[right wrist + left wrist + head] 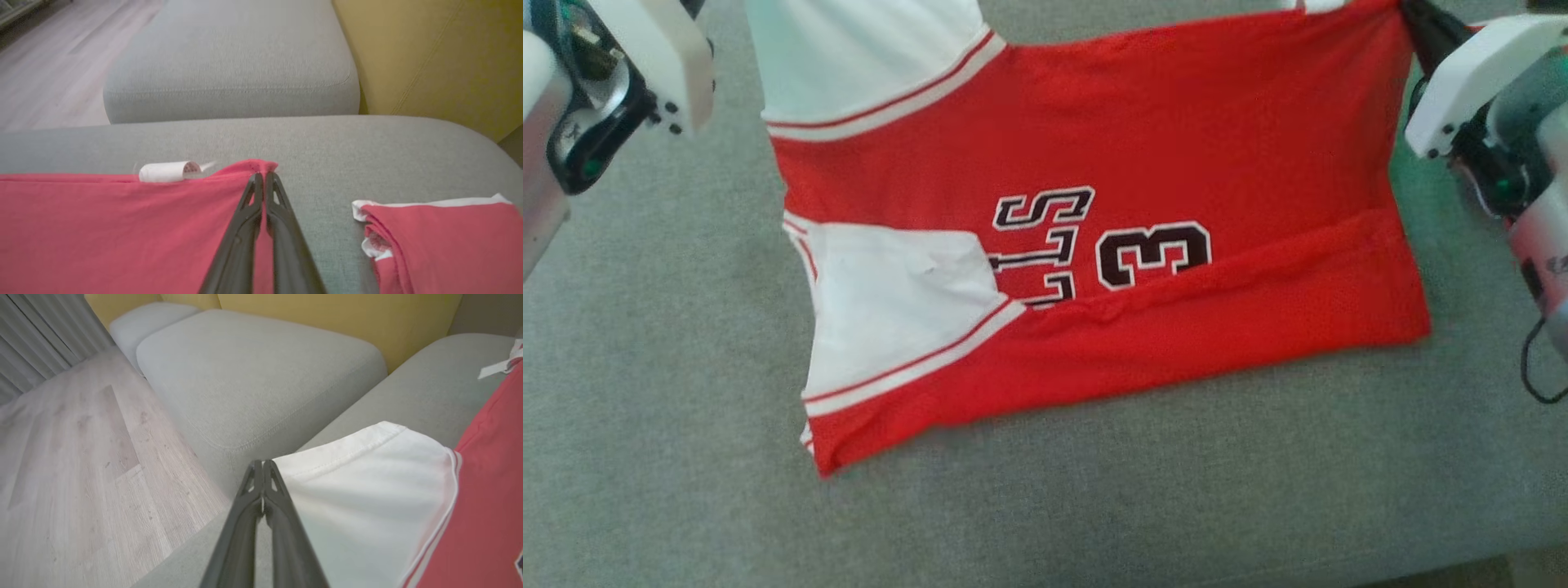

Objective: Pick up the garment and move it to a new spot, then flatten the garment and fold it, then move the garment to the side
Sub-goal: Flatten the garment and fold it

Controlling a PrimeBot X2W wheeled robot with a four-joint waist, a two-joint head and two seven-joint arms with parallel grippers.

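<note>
The garment (1143, 147) is a red jersey with white sleeves and black lettering, spread on a grey sofa cushion (686, 425). Its near edge is folded over the number. My left gripper (263, 463) is shut, its tips pinching the corner of a white sleeve (367, 490). Its pale housing (645, 57) sits at the upper left of the head view. My right gripper (264, 175) is shut on a bunched bit of the red hem (261, 164), at the garment's far right corner (1388, 16). A small white label (167, 171) curls up beside it.
A second grey cushion (229, 61) and a yellow backrest (429, 53) lie beyond the garment. Wood floor (73, 457) drops away past the sofa's edge. A separate red fold with white trim (441, 241) lies to the right of my right fingers.
</note>
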